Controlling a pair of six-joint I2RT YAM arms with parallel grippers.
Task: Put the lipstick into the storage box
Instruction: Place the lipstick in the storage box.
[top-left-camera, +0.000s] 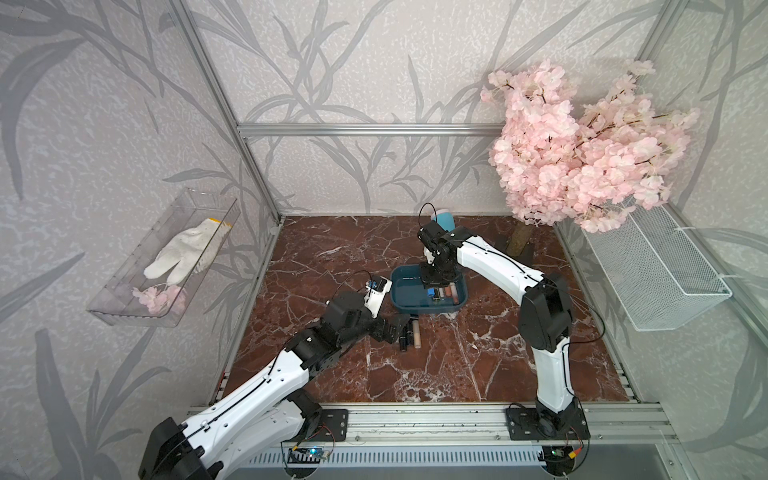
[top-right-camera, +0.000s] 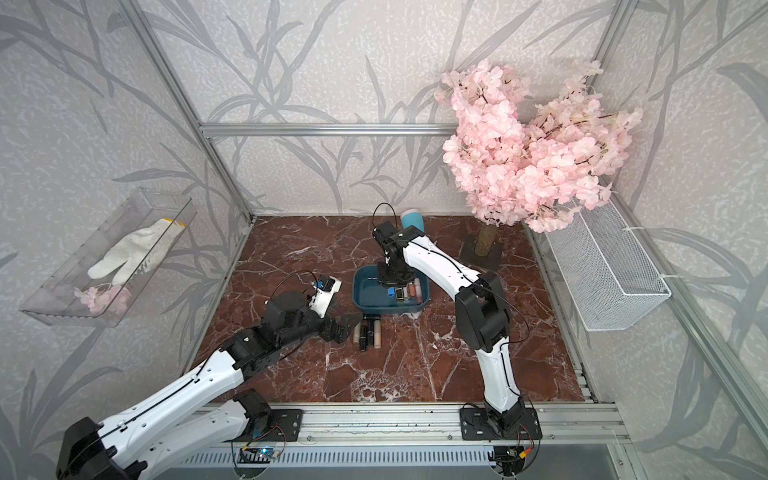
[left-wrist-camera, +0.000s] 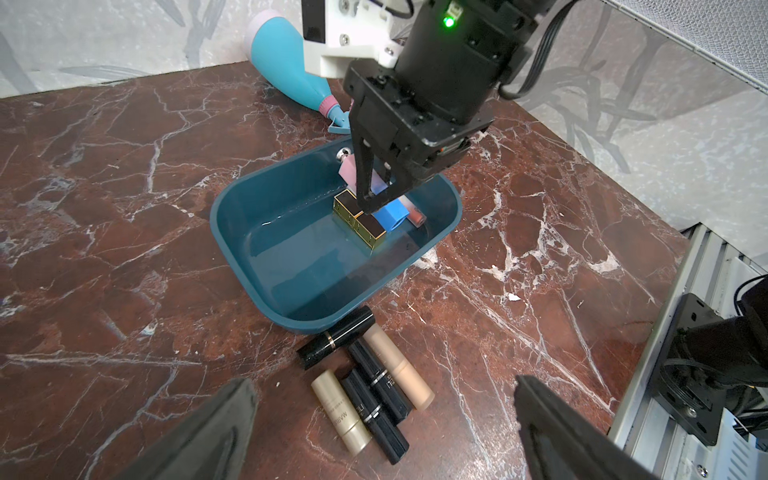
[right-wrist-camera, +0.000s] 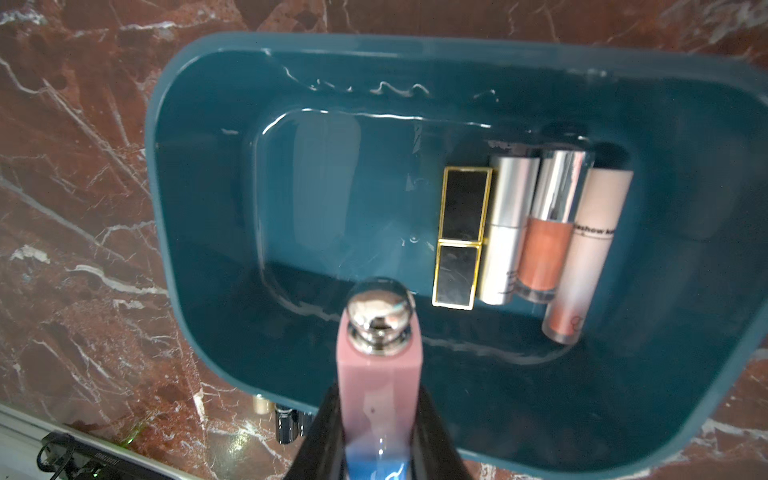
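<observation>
While I am hanging over the storage box (right-wrist-camera: 154, 174), my right gripper (left-wrist-camera: 376, 195) is clamping the pink lipstick (right-wrist-camera: 379, 357). The jaws are drawn nearly together on its body, with the silver knob end sticking out ahead of the fingertips.

Reading a top view as a clock face with twelve at the back wall, the held lipstick is pointing its long axis roughly twelve-to-six. That is about parallel to the four tubes lying side by side in the box's three o'clock half: a black-and-gold lipstick (right-wrist-camera: 459, 237), a silver tube (right-wrist-camera: 507, 224), a peach gloss (right-wrist-camera: 546, 232) and a pale tube (right-wrist-camera: 590, 249).

My load is sitting just to nine o'clock of the black-and-gold one, inside the rim, with bare floor opening farther toward nine. I cannot tell whether its blue end is touching the floor. I am judging that letting go here needs only a short lowering, and that drifting toward three would be knocking the row.

My left gripper (left-wrist-camera: 384, 384) is hovering spread wide and empty over five loose lipsticks (left-wrist-camera: 376, 415) on the table at the box's six o'clock, so that arm is nearer to those.
</observation>
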